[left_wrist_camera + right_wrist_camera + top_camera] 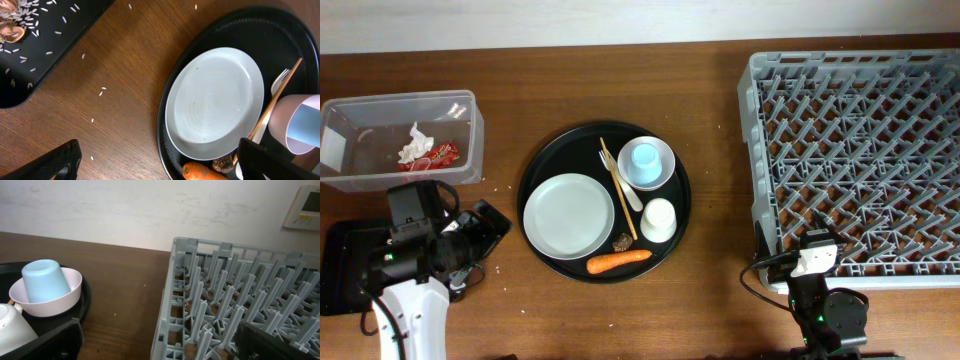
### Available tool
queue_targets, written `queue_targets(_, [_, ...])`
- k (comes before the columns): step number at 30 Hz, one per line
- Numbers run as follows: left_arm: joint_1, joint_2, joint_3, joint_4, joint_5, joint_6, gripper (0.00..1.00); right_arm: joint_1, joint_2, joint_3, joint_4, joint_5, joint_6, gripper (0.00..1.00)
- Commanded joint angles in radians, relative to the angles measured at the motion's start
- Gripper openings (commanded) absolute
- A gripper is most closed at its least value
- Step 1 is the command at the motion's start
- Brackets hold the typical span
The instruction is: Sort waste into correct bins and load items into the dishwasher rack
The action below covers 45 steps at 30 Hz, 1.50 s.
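On the round black tray lie a white plate, a pale pink bowl holding a light blue cup, a small white cup, a pale stick, an orange carrot and a brown scrap. The clear tub holds a red wrapper and white tissue. My left gripper hovers open left of the round tray; its view shows the plate and carrot. My right gripper is open at the front left corner of the grey rack.
A shallow black tray with rice grains and a scrap lies under my left arm. Loose rice grains dot the wood between it and the round tray. A white fork rests beside the stick.
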Motion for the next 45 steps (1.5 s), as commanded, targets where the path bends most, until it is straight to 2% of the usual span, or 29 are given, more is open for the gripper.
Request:
queue_targets(1, [0.006,-0.010,-0.003,-0.002,0.007,-0.006,0.99,-0.006,-0.005,-0.005,-0.003,0.004,0.007,0.99])
queue_targets(4, [0.006,-0.010,-0.003,-0.002,0.006,-0.006,0.99,-0.006,-0.005,-0.005,0.012,-0.046,0.017,0.99])
queue_targets(7, [0.006,-0.010,-0.003,-0.001,0.007,-0.006,0.99,-0.006,-0.005,-0.005,0.063,-0.553,0.190,0.99])
queue_targets(8, [0.006,-0.010,-0.003,-0.002,0.007,-0.006,0.99,-0.006,-0.005,-0.005,0.122,-0.722,0.287,0.99])
queue_targets(10, [0.006,-0.010,-0.003,-0.002,0.007,-0.006,0.99,-0.006,-0.005,-0.005,0.203,-1.049,0.572,0.99])
queue_targets(12, [0.006,-0.010,-0.003,-0.002,0.007,-0.006,0.99,-0.006,-0.005,-0.005,0.220,-1.125,0.779,0.99])
queue_targets(14, [0.006,-0.010,-0.003,-0.002,0.006,-0.006,0.99,-0.006,-0.005,-0.005,0.221,-1.103,0.820,0.99])
queue_targets(17, [0.006,-0.010,-0.003,-0.002,0.006,-0.006,0.99,-0.006,-0.005,-0.004,0.267,-1.008,0.977,0.99])
queue_targets(20, [0.006,-0.010,-0.003,-0.002,0.006,-0.006,0.99,-0.006,0.003,0.094,0.248,-0.895,1.025,0.99])
queue_targets(23, [0.006,-0.010,-0.003,-0.002,0.007,-0.006,0.99,-0.006,0.096,0.240,0.032,-0.767,0.854,0.99])
queue_targets(26, [0.006,-0.010,-0.003,-0.001,0.006,-0.006,0.99,-0.005,0.423,0.524,-0.346,-0.634,0.501,0.98])
queue_targets(28, [0.006,-0.010,-0.003,-0.002,0.006,-0.006,0.99,0.029,0.631,0.703,-0.496,-0.535,0.379,0.99])
queue_targets(29, [0.006,-0.010,-0.003,-0.002,0.007,-0.006,0.99,0.074,0.729,0.794,-0.562,-0.443,0.352,0.99])
queue_targets(32, [0.006,-0.010,-0.003,-0.002,0.006,-0.006,0.99,0.337,1.019,1.036,-0.691,-0.068,0.353,0.99])
queue_targets(35, [0.006,-0.010,-0.003,-0.002,0.007,-0.006,0.99,0.530,1.250,1.129,-0.707,0.148,0.436,0.99])
queue_targets(37, [0.006,-0.010,-0.003,-0.002,0.006,-0.006,0.99,0.564,1.445,1.149,-0.681,0.195,0.453,0.99])
queue_targets(41, [0.006,-0.010,-0.003,-0.002,0.006,-0.006,0.99,0.564,1.585,1.149,-0.587,0.101,0.454,0.99])
queue_targets(45, [0.006,-0.010,-0.003,-0.002,0.006,-0.006,0.99,0.564,1.598,1.149,-0.504,0.016,0.454,0.99])
